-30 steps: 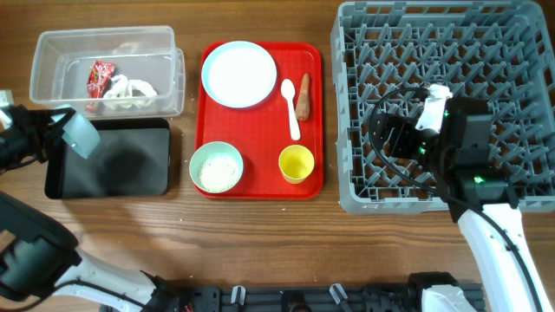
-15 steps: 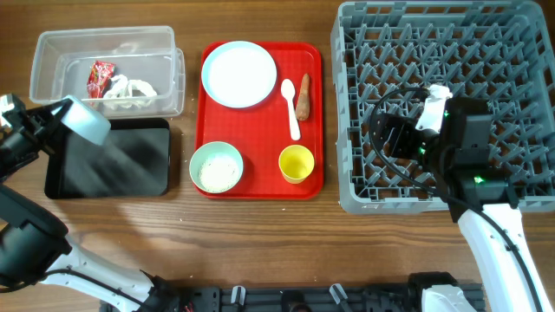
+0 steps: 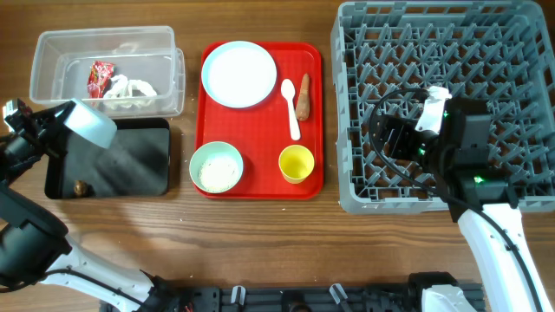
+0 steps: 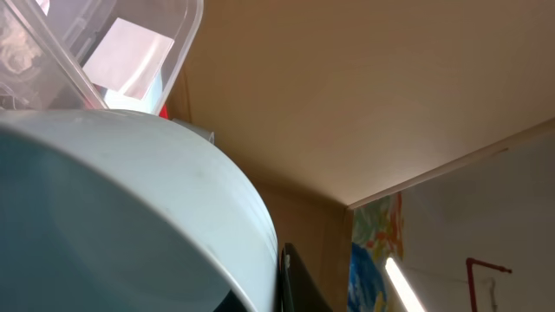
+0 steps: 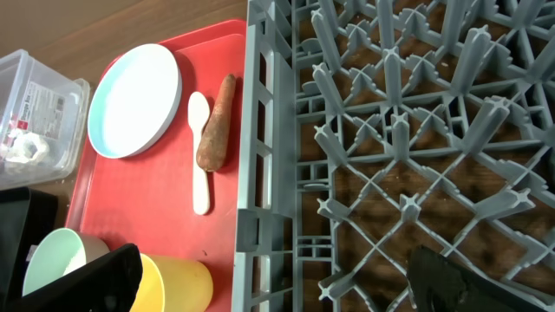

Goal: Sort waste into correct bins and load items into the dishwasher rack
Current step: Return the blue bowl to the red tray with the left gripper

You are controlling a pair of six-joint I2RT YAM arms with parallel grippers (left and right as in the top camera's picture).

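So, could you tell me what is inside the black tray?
The black tray holds a small brown lump near its front-left corner. The tilted bowl above covers its far-left corner, so that part is hidden.

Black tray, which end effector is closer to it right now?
Left. The left end effector holds a pale bowl tipped over the far left corner of the black tray; the right end effector is open above the dishwasher rack, beyond the red tray.
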